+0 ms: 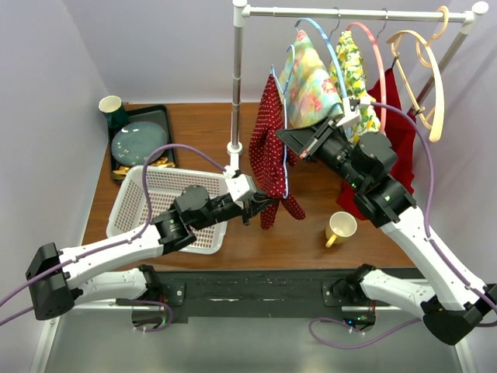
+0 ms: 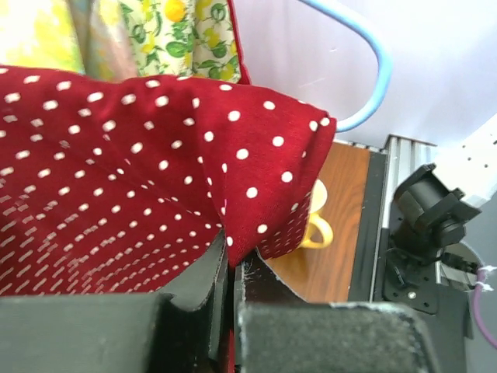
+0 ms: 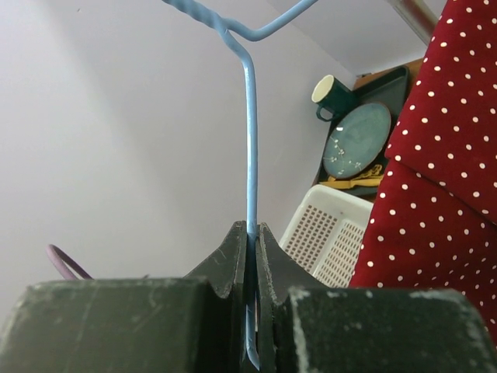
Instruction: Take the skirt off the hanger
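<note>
The red white-dotted skirt (image 1: 266, 148) hangs on a thin blue wire hanger (image 1: 285, 159) held in the air in front of the rail's post. My left gripper (image 1: 262, 205) is shut on the skirt's lower edge; in the left wrist view the fabric (image 2: 140, 171) runs down between the closed jaws (image 2: 231, 260). My right gripper (image 1: 293, 140) is shut on the hanger wire. In the right wrist view the blue wire (image 3: 251, 148) rises out of the closed jaws (image 3: 251, 233), with the skirt (image 3: 443, 194) at the right.
A white basket (image 1: 167, 206) lies under my left arm. A yellow mug (image 1: 340, 228) stands front right. A dark tray (image 1: 165, 116) with a green plate and a green mug (image 1: 112, 109) sit back left. The rail (image 1: 357, 12) carries floral garments, a red garment and hangers.
</note>
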Robot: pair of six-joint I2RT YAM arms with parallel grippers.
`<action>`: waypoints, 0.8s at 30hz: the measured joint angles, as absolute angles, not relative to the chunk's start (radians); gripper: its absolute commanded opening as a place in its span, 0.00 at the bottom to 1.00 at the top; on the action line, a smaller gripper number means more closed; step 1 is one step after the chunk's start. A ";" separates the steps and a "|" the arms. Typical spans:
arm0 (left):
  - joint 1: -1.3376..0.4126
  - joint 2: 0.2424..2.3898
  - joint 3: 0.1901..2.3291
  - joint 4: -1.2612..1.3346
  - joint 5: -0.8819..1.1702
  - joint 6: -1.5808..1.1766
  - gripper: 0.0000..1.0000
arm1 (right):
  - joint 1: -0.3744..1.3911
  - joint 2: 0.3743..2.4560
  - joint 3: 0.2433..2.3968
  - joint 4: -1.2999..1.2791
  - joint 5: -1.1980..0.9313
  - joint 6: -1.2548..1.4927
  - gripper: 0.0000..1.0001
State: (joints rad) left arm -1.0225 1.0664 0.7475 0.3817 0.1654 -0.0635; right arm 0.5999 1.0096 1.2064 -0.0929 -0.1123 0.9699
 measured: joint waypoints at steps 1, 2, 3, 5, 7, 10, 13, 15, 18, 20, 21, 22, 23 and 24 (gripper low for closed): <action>-1.023 1.060 0.748 0.373 0.158 -0.062 0.00 | 0.600 1.000 1.199 -0.097 -0.105 0.966 0.00; -1.023 1.048 0.748 0.358 0.148 -0.059 0.00 | 0.600 0.988 1.189 -0.099 -0.095 0.960 0.00; -1.023 1.034 0.748 0.345 0.136 -0.060 0.00 | 0.600 0.976 1.180 -0.105 -0.087 0.954 0.00; -1.023 0.989 0.748 0.308 0.106 -0.059 0.00 | 0.600 0.958 1.168 -0.120 -0.063 0.935 0.00; -1.023 0.939 0.748 0.276 0.075 -0.059 0.00 | 0.600 0.944 1.163 -0.139 -0.038 0.911 0.00; -1.024 0.868 0.752 0.203 0.008 -0.059 0.00 | 0.600 0.928 1.147 -0.151 -0.007 0.876 0.00; -1.024 0.817 0.774 0.117 -0.073 -0.058 0.00 | 0.600 0.918 1.121 -0.154 -0.002 0.858 0.00; -1.024 0.788 0.810 0.051 -0.137 -0.052 0.00 | 0.600 0.918 1.105 -0.159 -0.004 0.843 0.00; -1.024 0.764 0.905 -0.046 -0.247 -0.035 0.00 | 0.600 0.913 1.081 -0.164 -0.020 0.815 0.00; -1.024 0.760 0.991 -0.101 -0.326 -0.014 0.00 | 0.600 0.903 1.065 -0.165 -0.022 0.798 0.00; -1.024 0.760 1.023 -0.109 -0.356 -0.005 0.00 | 0.600 0.895 1.055 -0.166 -0.022 0.790 0.00; -1.024 0.759 1.066 -0.124 -0.396 0.006 0.00 | 0.601 0.887 1.046 -0.166 -0.022 0.783 0.00; -1.024 0.758 1.106 -0.131 -0.435 0.019 0.00 | 0.601 0.879 1.039 -0.166 -0.022 0.778 0.00; -1.024 0.755 1.141 -0.130 -0.471 0.031 0.00 | 0.601 0.872 1.032 -0.167 -0.022 0.771 0.00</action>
